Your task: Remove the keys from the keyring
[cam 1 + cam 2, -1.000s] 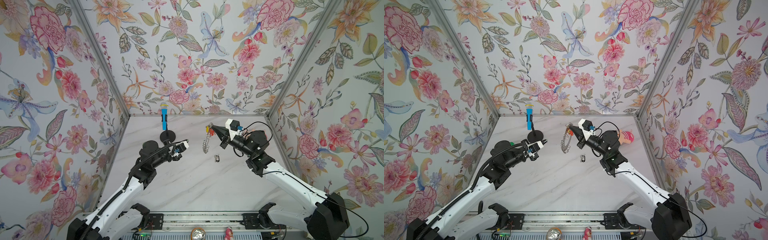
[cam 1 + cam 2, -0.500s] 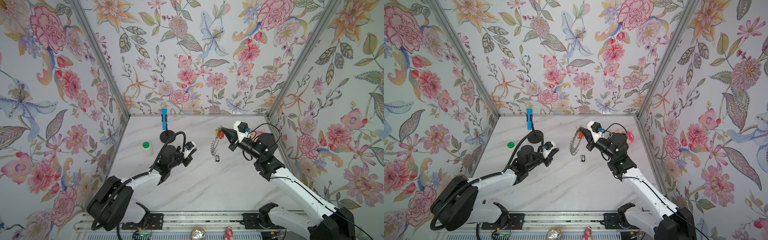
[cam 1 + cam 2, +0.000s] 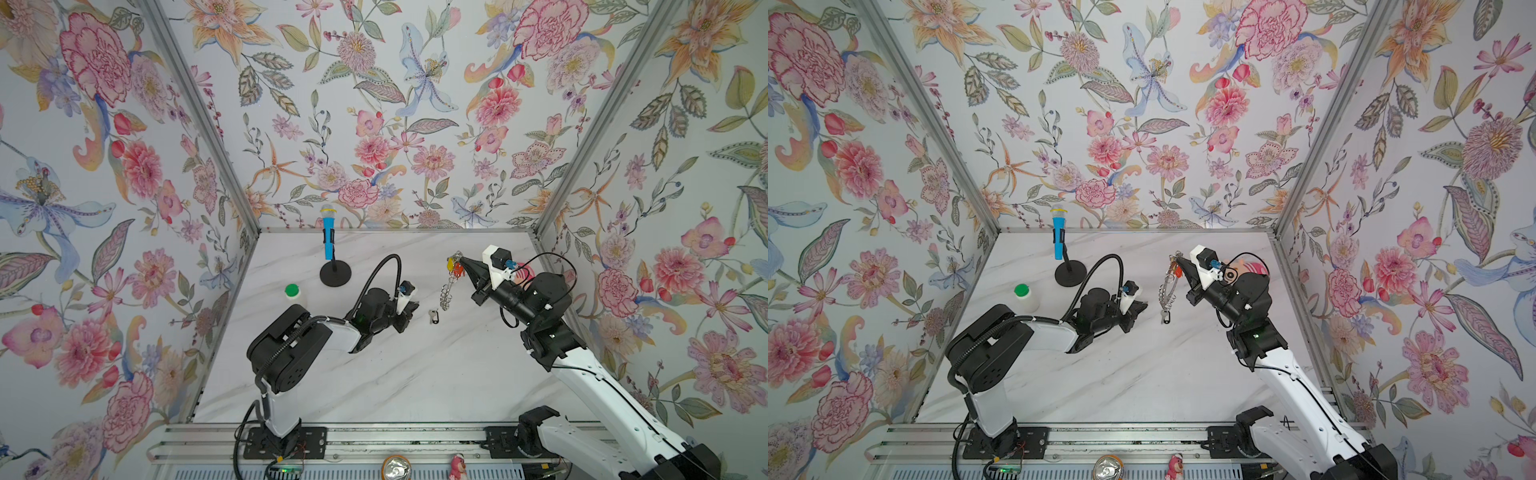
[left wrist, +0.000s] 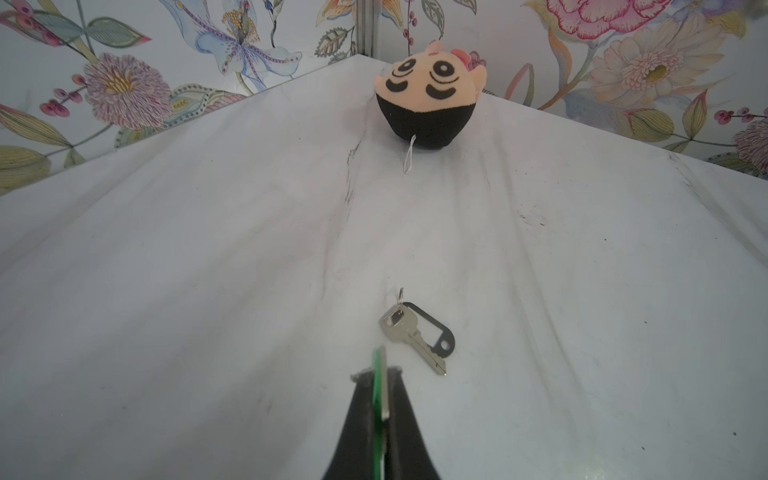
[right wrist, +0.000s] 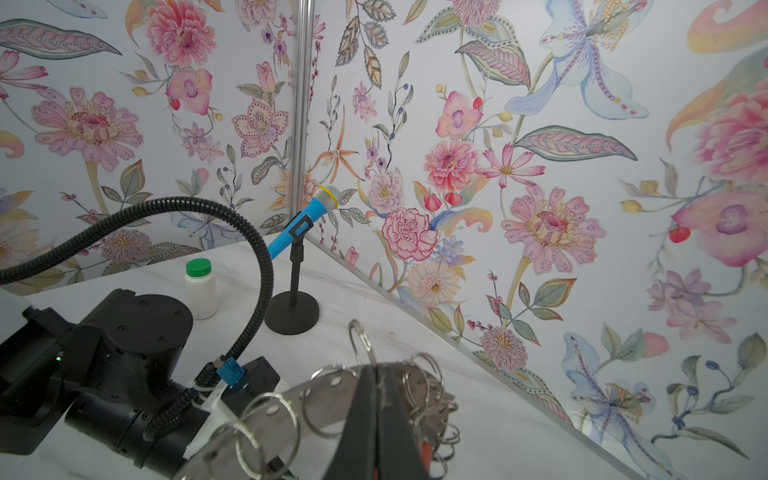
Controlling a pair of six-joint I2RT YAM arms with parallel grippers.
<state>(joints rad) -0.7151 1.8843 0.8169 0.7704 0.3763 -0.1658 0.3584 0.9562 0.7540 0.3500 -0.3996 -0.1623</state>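
In both top views the left arm stretches low, left gripper (image 3: 411,310) contents hidden; the right arm is raised, right gripper (image 3: 459,262) clamping the hanging keyring (image 3: 446,293) right of centre. Left wrist: jaws pinched on a green-tagged key (image 4: 378,370), edge-on. Right wrist: keyring partly cut off

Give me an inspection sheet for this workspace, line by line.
Surface: marble-look tabletop, faint dark specks.
Job's things: keyring held off the tabletop, orange-red tag still on it; black-tagged key lying loose on the tabletop; green-tagged key pinched edge-on.
Clutter: toy microphone on a stand, green-capped bottle, plush toy.
Grippers: left gripper shut on the green-tagged key; right gripper shut on the keyring's rim.
Cables: black corrugated hose arching behind the left gripper; thin cable looped behind the right gripper.
Surroundings: floral walls; can and pink figure by the front rail.
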